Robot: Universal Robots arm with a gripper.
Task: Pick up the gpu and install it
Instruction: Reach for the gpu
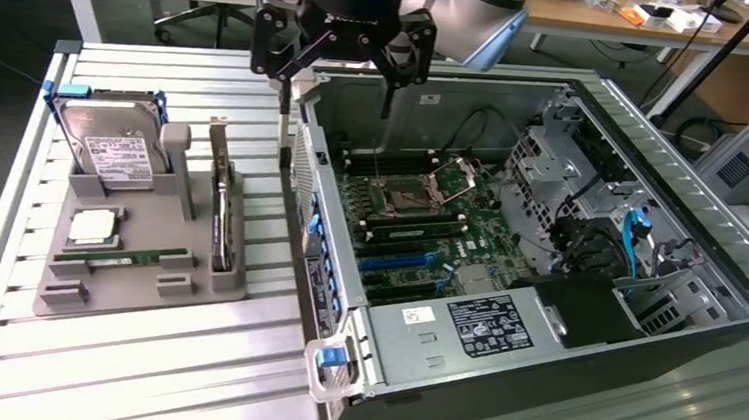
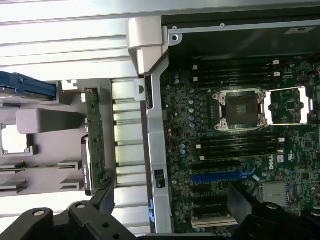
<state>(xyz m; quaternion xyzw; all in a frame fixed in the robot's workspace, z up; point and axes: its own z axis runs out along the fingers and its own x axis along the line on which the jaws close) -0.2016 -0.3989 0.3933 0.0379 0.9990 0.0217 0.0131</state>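
Slatted metal tabling (image 1: 134, 372) was seen carrying a grey parts holder (image 1: 128, 286) beside an open computer case (image 1: 649, 121). The gpu (image 1: 221, 213) was stood on edge in the holder's slot nearest the case, untouched. The gripper (image 1: 335, 107) was held above the case's near wall, its fingers (image 2: 102, 197) spread fully apart with nothing grasped. Since card and wall lay just beside each other, a finger could be caught on that wall, or the thin card tipped, by an off-centre approach. The card was presented edge-on with its connector hidden in the holder, and the expansion slots (image 2: 220, 176) were partly masked by a finger.
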